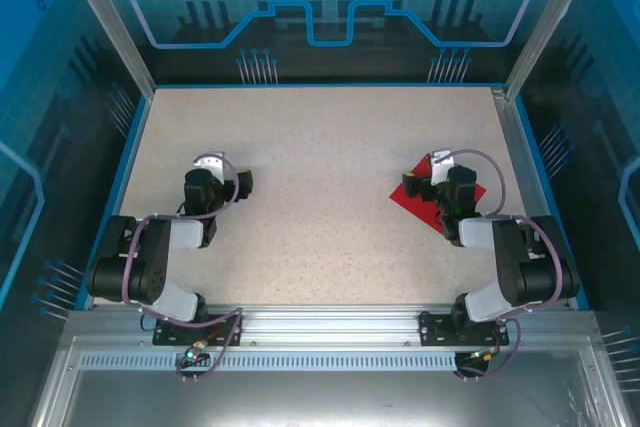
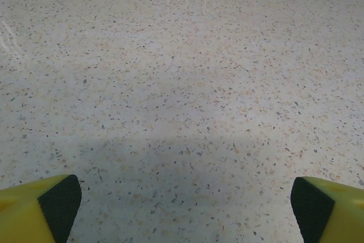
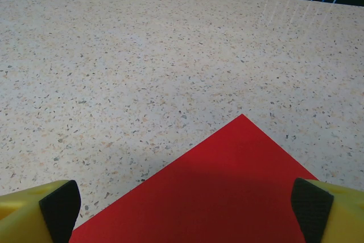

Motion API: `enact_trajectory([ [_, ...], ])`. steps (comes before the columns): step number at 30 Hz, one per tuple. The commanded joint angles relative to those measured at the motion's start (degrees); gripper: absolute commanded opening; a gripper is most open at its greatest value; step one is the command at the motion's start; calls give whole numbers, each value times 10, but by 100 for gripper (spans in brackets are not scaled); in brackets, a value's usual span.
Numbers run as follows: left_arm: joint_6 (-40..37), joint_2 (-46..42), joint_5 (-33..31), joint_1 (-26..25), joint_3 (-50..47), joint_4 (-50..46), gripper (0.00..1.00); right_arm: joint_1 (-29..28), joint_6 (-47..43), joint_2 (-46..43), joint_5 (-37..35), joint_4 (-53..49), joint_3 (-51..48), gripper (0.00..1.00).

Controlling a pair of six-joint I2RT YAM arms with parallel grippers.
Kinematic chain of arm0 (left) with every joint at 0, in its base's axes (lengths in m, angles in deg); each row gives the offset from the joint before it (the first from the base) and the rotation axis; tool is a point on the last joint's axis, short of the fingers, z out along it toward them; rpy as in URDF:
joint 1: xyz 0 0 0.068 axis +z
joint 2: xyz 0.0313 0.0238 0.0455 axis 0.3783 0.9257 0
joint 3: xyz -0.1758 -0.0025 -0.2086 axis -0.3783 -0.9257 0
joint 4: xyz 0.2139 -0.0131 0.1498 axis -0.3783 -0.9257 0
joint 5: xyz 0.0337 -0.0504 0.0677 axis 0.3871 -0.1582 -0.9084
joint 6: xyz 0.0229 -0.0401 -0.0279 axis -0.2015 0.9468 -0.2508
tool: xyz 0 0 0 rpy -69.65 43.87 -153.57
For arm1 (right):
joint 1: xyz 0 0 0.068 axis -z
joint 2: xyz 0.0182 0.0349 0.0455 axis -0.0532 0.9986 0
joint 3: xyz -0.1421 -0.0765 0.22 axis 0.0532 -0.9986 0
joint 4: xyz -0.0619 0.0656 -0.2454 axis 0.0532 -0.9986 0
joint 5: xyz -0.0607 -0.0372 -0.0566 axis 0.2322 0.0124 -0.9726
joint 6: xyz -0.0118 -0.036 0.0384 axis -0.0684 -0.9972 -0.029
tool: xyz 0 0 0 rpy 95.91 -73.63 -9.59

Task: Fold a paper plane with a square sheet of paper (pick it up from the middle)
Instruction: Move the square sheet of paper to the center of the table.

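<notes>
You are looking at a worktop (image 1: pixel 320 197) that is showing a speckled, stone-like face, beige and mostly matt, though its far edge is catching faint reflections in the wrist views. On its right side the square sheet of paper (image 3: pixel 227 197) is reading as thin red paper, smooth and matt. The right pincer (image 3: pixel 186 209) and left pincer (image 2: pixel 186 209) are showing yellow plastic fingers with dull black pads (image 3: pixel 57 209). Along the near edge the rail (image 1: pixel 320 322) is gleaming as brushed metal, and the arm shells (image 1: pixel 520 272) are shining as glossy black and white plastic.
</notes>
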Motion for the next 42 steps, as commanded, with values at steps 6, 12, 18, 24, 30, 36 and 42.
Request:
enact_trajectory([
  [6,-10,0,12,6,12,1,99,8,-4,3,7,6,11,99],
  [12,-9,0,12,6,12,1,99,9,-4,3,7,6,11,99],
  [18,-10,0,12,6,12,1,99,8,-4,3,7,6,11,99],
  [24,-10,0,12,5,12,1,99,8,-5,3,7,6,11,99],
  [30,-9,0,11,6,12,1,99,9,-4,3,7,5,11,99],
  [36,-9,0,13,6,13,0,99,9,-5,3,8,5,11,99],
  [42,-12,-60,33,6,12,-52,99,-21,32,-132,-61,-260,70,99],
])
